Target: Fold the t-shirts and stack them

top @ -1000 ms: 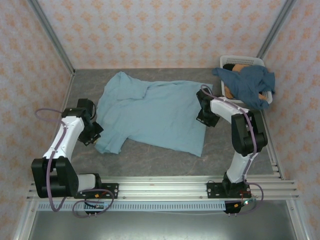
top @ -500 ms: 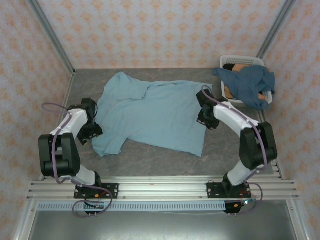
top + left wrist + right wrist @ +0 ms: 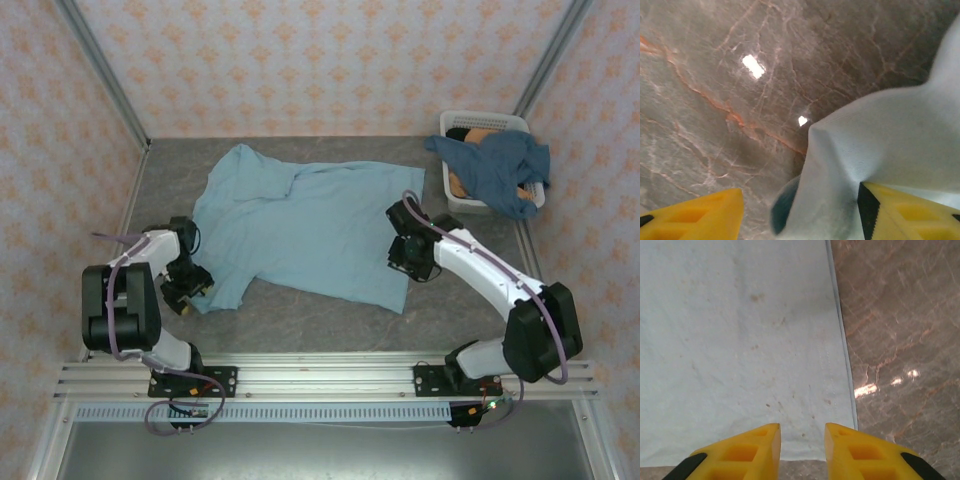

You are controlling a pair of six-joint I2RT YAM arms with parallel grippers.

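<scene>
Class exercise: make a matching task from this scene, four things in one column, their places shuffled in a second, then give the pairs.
1 light sky-blue cloth t-shirt
2 darker dusty blue cloth t-shirt
3 white slatted plastic basket
4 left gripper

A far right corner of the grey marble table
B at the light t-shirt's near sleeve
C spread flat mid-table
D draped over the basket

Pairs: 1-C, 2-D, 3-A, 4-B

Soft, matt knit cloth for the light blue t-shirt (image 3: pixel 310 225), finely ribbed close up and flecked with small dark specks; equally dull cloth for the darker blue t-shirt (image 3: pixel 495 165). Glossy, polished marble-look desk (image 3: pixel 300 318) with bright glints. Smooth yellow plastic fingers (image 3: pixel 747 450) on the right hand (image 3: pixel 801 432); white plastic basket (image 3: pixel 485 118); pale metal rails (image 3: pixel 330 372).
</scene>
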